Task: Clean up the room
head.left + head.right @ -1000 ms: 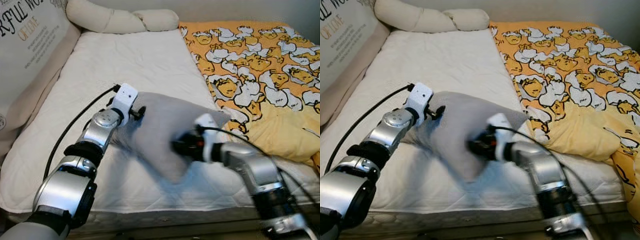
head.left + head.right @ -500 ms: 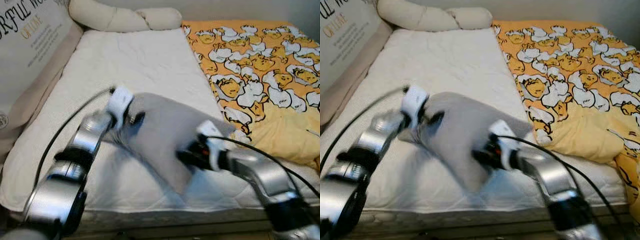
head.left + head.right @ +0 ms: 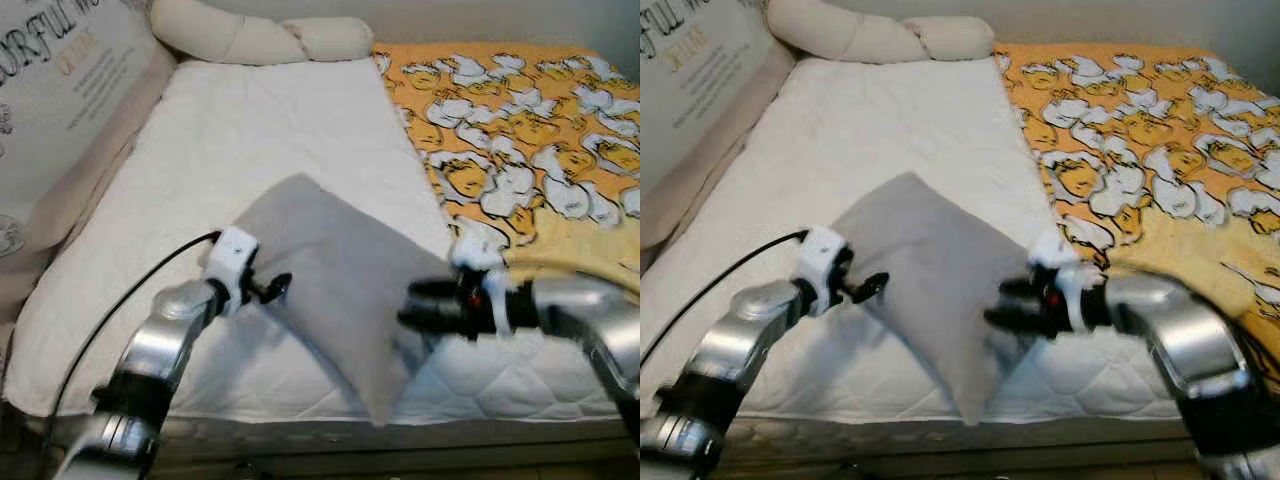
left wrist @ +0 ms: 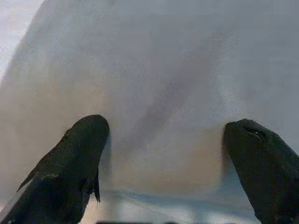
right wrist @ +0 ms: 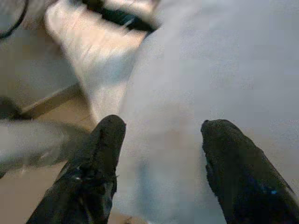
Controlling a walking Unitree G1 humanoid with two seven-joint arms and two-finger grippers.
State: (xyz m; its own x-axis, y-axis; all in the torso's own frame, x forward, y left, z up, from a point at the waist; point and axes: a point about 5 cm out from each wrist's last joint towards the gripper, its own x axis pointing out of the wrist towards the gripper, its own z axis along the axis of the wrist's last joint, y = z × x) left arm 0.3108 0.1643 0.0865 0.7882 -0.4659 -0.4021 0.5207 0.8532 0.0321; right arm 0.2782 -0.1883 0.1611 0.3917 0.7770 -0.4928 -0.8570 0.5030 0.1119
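Left eye view: a grey pillow (image 3: 335,280) lies on the white mattress (image 3: 250,130), turned like a diamond, with one corner pointing up the bed and the opposite corner hanging near the front edge. Its long axis runs from upper left to lower right, between the two arms.

The left gripper (image 3: 272,290) sits against the pillow's left edge; the right gripper (image 3: 415,305) meets its right edge from the other side. In the left wrist view the two black fingers (image 4: 77,158) stand apart with grey fabric between and beyond them, and the right wrist view shows the same spread of fingers (image 5: 100,158) against the cloth. Both pairs look parted rather than pinched on fabric, though the right arm is blurred, so I would not swear to it.

The pillow thus lies between the two arms, each about equally near. The cream bolster (image 3: 260,38) lies at the head of the bed, well apart, straight up the mattress from the pillow. The duck-patterned quilt (image 3: 530,130) covers the right half.
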